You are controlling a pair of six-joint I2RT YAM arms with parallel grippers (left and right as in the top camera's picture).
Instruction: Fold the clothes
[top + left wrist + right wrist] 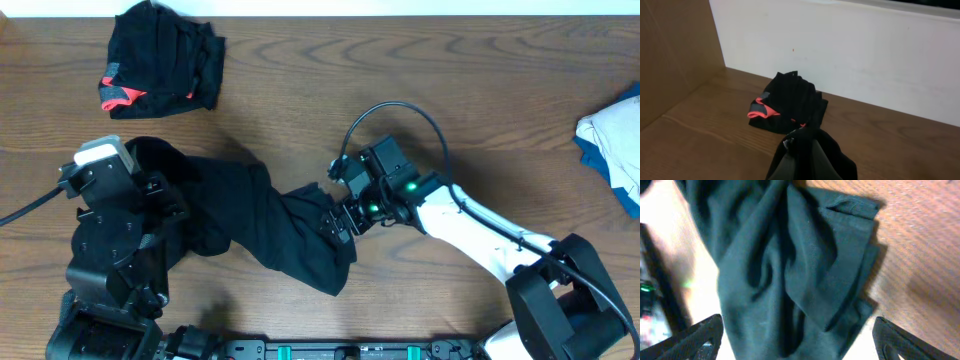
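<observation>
A long black garment (250, 210) hangs from my raised left gripper down to the middle of the table. My left gripper (158, 188) is shut on its left end, and the fabric drapes over the fingers in the left wrist view (812, 152). My right gripper (337, 225) is open and hovers over the garment's right end, with both fingers spread wide to either side of the bunched fabric (800, 280). A second black garment with coral-red trim (165, 55) lies folded at the back left. It also shows in the left wrist view (787, 102). No white logo shows.
A white and blue cloth (615, 140) lies at the right edge of the table. A black cable (400, 110) loops behind the right arm. A white wall (840, 55) runs along the table's far edge.
</observation>
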